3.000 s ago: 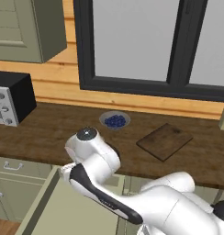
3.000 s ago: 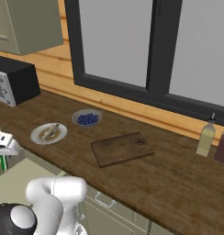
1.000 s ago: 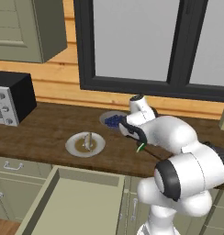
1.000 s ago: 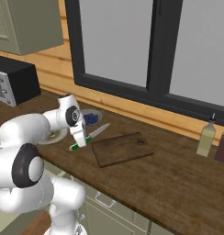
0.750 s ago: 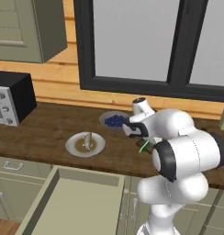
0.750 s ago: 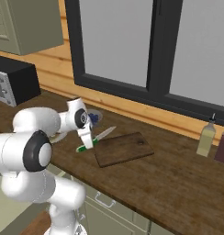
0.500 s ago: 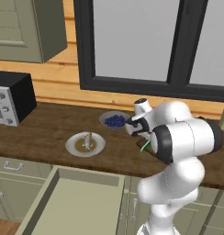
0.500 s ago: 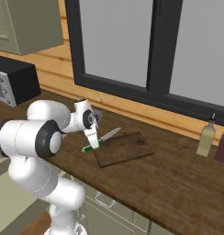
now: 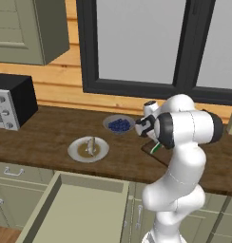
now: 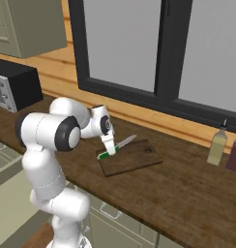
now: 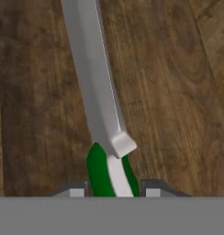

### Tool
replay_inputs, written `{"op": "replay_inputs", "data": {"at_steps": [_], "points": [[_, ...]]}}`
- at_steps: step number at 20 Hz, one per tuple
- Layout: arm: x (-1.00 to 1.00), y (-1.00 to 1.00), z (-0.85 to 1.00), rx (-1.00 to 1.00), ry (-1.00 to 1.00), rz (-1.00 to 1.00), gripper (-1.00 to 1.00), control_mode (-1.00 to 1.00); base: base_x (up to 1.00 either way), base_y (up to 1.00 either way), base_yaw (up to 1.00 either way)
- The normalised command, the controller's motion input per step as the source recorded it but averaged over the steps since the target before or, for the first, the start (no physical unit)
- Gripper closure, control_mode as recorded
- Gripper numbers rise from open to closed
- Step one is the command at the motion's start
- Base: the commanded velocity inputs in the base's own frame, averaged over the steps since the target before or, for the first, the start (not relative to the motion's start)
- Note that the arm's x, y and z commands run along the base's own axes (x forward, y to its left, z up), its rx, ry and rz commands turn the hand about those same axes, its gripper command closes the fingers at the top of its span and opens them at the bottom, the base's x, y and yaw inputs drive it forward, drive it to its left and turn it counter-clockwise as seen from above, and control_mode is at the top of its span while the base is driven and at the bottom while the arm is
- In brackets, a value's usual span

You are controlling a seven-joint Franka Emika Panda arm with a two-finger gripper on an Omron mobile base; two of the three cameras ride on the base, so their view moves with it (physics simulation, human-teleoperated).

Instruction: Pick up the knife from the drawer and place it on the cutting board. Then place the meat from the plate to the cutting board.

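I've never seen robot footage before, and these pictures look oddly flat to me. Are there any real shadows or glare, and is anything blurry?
Left base view: even light, no glare, and the plate casts hardly any shadow. Right base view: the same flat light; the cutting board looks crisp, with only a faint dark edge. Hand view: softer and a bit smeared up close, with the knife blade showing pale streaks, not true glare.

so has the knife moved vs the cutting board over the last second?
Yes. In the right base view the knife, held in the gripper, has travelled right from over the bare counter and now sits over the left end of the cutting board.
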Motion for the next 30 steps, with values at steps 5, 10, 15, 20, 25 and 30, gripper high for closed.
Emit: {"op": "replay_inputs", "data": {"at_steps": [5, 10, 15, 20, 25, 30], "points": [[-0.34, 0.13, -0.09, -0.01, -0.34, 0.00, -1.00, -1.00, 0.00, 0.00, 0.00], [-0.38, 0.01, 0.35, 0.00, -0.30, -0.01, -1.00, -1.00, 0.00, 0.00, 0.00], [-0.80, 0.22, 0.40, 0.00, -0.26, 0.00, -1.00, -1.00, 0.00, 0.00, 0.00], [-0.32, 0.66, 0.78, -0.05, -0.08, 0.00, -1.00, -1.00, 0.00, 0.00, 0.00], [0.04, 0.75, 1.00, -0.08, 0.15, 0.10, -1.00, -1.00, 0.00, 0.00, 0.00], [0.12, 0.96, 0.55, -0.06, 0.27, 0.22, -1.00, -1.00, 0.00, 0.00, 0.00]]}}
